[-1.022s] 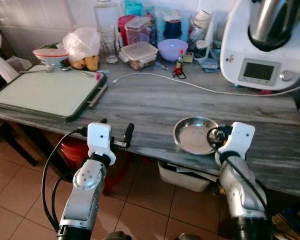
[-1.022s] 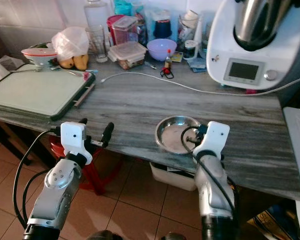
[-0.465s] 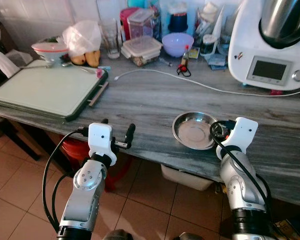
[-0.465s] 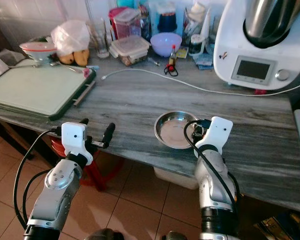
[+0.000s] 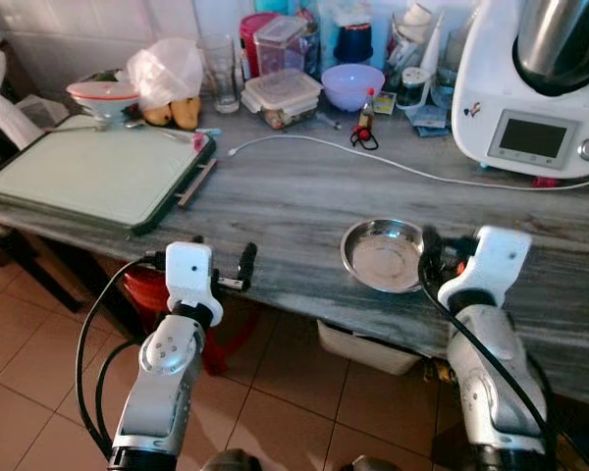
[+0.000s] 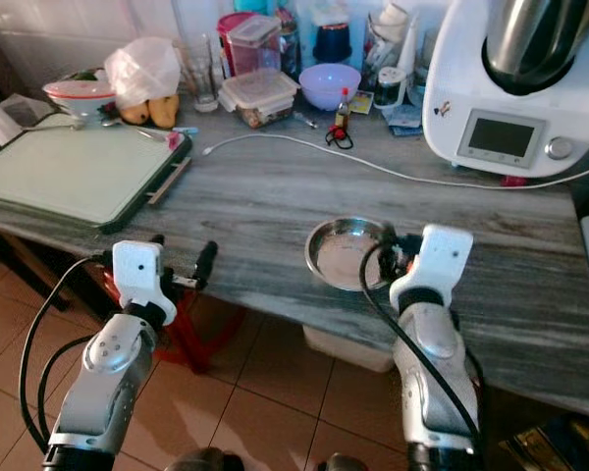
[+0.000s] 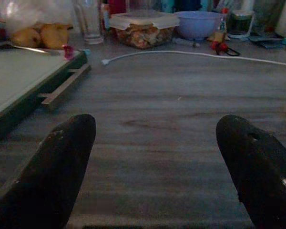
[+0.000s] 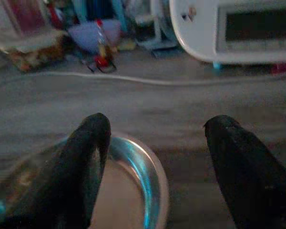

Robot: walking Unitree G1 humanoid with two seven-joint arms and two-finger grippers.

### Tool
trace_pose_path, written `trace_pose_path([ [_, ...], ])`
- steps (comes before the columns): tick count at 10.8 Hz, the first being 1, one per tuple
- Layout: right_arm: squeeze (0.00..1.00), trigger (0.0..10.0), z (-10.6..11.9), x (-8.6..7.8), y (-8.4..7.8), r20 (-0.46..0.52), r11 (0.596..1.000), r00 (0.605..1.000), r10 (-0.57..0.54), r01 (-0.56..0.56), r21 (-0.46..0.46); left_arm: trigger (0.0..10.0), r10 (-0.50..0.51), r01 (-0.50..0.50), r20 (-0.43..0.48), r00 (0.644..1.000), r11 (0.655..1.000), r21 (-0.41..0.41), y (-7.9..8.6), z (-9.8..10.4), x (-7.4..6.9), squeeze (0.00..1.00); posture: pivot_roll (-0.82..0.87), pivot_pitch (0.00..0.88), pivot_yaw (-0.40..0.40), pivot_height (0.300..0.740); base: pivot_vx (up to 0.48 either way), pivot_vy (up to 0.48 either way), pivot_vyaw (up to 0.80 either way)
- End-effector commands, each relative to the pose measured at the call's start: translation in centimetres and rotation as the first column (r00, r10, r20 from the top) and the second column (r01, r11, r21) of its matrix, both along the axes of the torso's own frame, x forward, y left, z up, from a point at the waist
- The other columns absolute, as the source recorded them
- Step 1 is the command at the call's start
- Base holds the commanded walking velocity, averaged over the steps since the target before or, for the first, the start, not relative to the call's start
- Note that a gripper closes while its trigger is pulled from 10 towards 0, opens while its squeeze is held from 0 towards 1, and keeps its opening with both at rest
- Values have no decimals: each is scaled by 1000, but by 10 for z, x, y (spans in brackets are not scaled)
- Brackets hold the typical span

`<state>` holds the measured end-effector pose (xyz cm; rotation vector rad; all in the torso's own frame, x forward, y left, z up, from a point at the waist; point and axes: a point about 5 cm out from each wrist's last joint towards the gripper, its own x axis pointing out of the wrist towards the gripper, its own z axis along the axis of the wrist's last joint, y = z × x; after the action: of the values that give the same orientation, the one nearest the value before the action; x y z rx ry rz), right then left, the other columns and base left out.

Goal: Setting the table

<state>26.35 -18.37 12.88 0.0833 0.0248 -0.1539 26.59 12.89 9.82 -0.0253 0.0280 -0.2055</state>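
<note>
One shallow steel dish [image 5: 383, 255] — round, shiny, upright

Bright head views, dim wrist views

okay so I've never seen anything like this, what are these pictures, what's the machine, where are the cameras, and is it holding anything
This is a humanoid robot standing at a grey counter. The two wide pictures come from cameras in its head, looking down at its silver arms. The two darker pictures come from cameras on its wrists, looking along each gripper's two black fingers. The left gripper is open at the counter's near edge, holding nothing. The right gripper is open too, one finger above the rim of a metal bowl, the other beside it. Neither holds anything. Further back are a large tray, a white cable, a kitchen machine, a purple bowl and food containers.
</note>
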Motion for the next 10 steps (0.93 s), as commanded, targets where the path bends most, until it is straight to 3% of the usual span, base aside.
trace_pose_path([
  [1,0,10000,1,-7,0,11,999,1000,20,-19,-33,10000,13,-13,14,1000,1000,16,5,5,1,0,-23,0,55,740,0,0,0],
  [3,0,10000,-7,-16,-5,-31,993,999,10,-14,-116,10000,37,-37,-1,999,999,27,11,2,-2,0,-26,0,54,740,0,0,0],
  [7,0,10000,-4,-11,-2,-19,991,1000,9,-11,-132,10000,44,-44,-19,999,999,10,9,-2,-6,0,-24,0,54,740,-291,0,0],
  [9,0,10000,-6,-7,-1,-35,972,999,-19,10,-235,10000,45,-45,-20,999,999,9,8,-3,-5,0,-29,0,44,740,-317,0,0],
  [10,0,10000,-8,-7,3,-36,988,999,12,-17,-152,10000,44,-44,-19,999,999,7,7,-3,-5,0,-32,0,41,740,-315,0,0],
])
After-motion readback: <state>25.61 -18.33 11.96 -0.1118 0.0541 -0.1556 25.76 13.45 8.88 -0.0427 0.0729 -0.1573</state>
